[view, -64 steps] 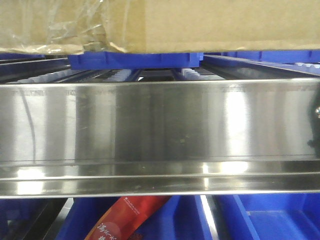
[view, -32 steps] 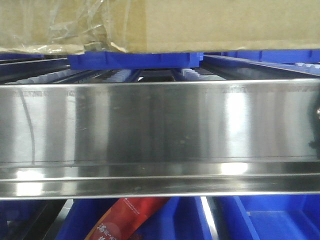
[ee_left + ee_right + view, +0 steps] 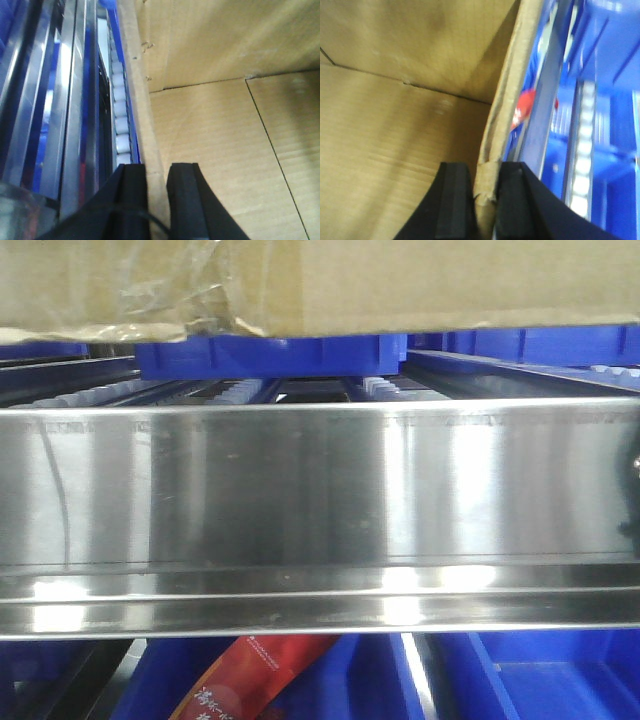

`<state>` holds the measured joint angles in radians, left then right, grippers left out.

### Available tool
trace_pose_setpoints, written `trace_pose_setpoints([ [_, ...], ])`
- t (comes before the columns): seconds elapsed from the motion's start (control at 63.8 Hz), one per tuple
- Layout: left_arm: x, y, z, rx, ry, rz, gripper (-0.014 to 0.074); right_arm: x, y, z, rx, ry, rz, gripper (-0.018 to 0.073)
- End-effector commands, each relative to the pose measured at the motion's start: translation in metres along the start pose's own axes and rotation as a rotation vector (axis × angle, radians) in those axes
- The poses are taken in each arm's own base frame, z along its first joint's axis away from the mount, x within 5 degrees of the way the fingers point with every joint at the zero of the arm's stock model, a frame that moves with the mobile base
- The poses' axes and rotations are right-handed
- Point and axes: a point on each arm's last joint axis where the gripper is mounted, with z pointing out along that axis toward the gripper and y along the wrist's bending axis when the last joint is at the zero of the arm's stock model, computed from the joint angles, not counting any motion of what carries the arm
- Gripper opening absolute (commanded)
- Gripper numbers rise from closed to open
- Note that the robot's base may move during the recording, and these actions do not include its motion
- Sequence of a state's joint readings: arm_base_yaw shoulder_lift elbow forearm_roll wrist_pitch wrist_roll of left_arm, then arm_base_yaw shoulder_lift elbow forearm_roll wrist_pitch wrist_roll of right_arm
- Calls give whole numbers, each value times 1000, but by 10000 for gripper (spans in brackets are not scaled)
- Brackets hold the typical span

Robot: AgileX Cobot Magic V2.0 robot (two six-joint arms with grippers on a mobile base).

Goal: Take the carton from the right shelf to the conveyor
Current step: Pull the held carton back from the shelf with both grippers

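The brown carton (image 3: 420, 285) fills the top of the front view, hanging above the right shelf's shiny steel rail (image 3: 320, 500), with wrinkled clear tape (image 3: 190, 305) at its lower left. In the left wrist view my left gripper (image 3: 156, 172) is shut on the carton's left wall (image 3: 145, 115), one finger outside and one inside the open carton (image 3: 225, 150). In the right wrist view my right gripper (image 3: 484, 172) is shut on the carton's right wall (image 3: 507, 95), which is crumpled between the pads. The conveyor is out of view.
A blue bin (image 3: 270, 358) sits on the shelf's white rollers (image 3: 120, 120) behind the rail. Below the rail are more blue bins (image 3: 540, 680) and a red packet (image 3: 255, 675). Blue bins and rollers (image 3: 582, 150) lie right of the carton.
The carton's bottom edge has risen a little in the front view, showing more of the blue bin behind it. The shelf rail has not moved.
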<state>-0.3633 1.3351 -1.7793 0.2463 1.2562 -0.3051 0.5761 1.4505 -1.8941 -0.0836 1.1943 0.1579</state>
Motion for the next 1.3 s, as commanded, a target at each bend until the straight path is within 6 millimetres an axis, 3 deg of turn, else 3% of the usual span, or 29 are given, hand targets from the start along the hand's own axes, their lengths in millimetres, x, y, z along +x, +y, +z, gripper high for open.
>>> trace_pose_setpoints([
  [0.0, -4, -7, -7, 76, -53, -9, -17, -8, 3, -8, -31, -104, -14, -67],
  [1.285, -4, -7, -7, 76, -53, -9, -17, -9, 4, -8, -33, -121, -14, -67],
])
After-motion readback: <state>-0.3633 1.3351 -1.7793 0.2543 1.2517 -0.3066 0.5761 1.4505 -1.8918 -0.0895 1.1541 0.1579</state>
